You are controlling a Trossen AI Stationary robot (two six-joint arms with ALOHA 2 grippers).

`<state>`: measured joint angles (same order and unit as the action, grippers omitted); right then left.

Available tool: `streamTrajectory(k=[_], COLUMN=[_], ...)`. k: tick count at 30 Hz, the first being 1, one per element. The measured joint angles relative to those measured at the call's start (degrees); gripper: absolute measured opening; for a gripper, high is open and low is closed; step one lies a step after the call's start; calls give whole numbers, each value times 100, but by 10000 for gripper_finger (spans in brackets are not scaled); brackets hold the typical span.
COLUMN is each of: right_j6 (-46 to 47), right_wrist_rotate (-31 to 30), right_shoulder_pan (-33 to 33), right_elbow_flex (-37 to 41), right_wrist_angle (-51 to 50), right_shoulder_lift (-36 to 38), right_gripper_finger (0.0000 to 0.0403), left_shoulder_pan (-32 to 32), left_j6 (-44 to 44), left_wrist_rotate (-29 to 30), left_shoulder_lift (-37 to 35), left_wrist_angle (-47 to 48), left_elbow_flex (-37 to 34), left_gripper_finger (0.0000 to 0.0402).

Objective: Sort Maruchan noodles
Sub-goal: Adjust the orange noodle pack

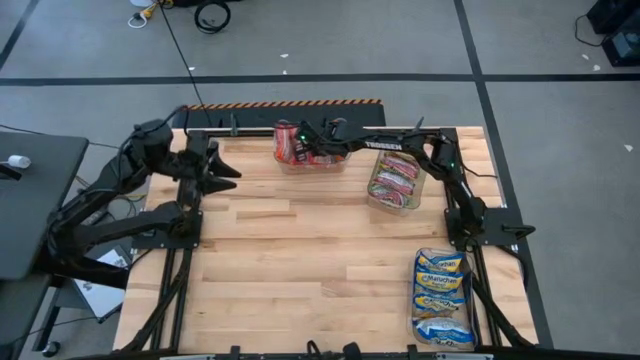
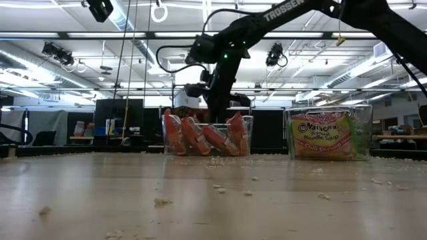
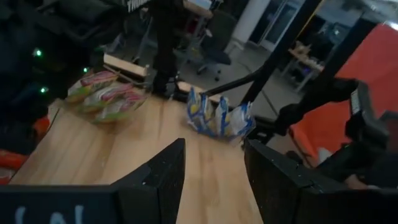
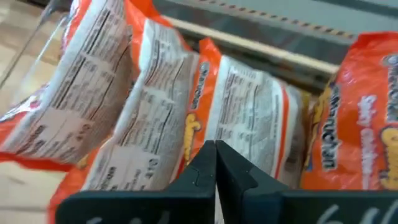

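Note:
Several red-and-white Maruchan packets (image 1: 300, 146) stand on edge in a clear bin (image 2: 208, 136) at the table's far edge. Green-and-white packets (image 1: 394, 180) fill a second bin to its right. Blue-and-yellow packets (image 1: 441, 295) fill a third bin at the near right. My right gripper (image 4: 216, 149) is shut with nothing between its fingers. It hangs just over the red packets (image 4: 242, 118), at the bin's rim in the low view (image 2: 219, 107). My left gripper (image 3: 214, 165) is open and waits above the table's far left (image 1: 226, 170). My right gripper points down at the upper edges of the red-and-white packets (image 4: 205, 93) in the bin. Its shut fingertips stand right over one packet; I cannot tell whether they touch it.
Small crumbs (image 2: 220, 189) lie scattered on the wooden table top (image 1: 290, 270). The three clear bins sit along the far and right sides. A black-and-orange striped strip (image 1: 285, 103) runs along the far edge.

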<state>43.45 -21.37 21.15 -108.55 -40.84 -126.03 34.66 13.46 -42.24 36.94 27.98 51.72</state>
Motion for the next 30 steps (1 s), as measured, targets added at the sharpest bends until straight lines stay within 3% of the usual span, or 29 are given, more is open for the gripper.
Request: streamTrajectory(k=[7,14,21,30], right_j6=[-22,-721,-1571,-1475], right_wrist_rotate=[586,-446,-443,-168], right_shoulder_pan=[-9,-330,-376,-208], right_elbow_flex=[1,0,286,831], right_wrist_angle=[-47,-10,561,1019], right_shoulder_lift=[66,63,52,52], right_gripper_finger=[16,83,146,126], left_shoulder_pan=[-120,-120,-120,-120], left_j6=[-134,-210,38,385], left_wrist_rotate=[388,863,904,902], left_shoulder_lift=[70,393,814,844], left_wrist_angle=[0,-317,-1213,-1710], left_elbow_flex=[0,-2,-2,-4], left_gripper_finger=[172,172,172,172])
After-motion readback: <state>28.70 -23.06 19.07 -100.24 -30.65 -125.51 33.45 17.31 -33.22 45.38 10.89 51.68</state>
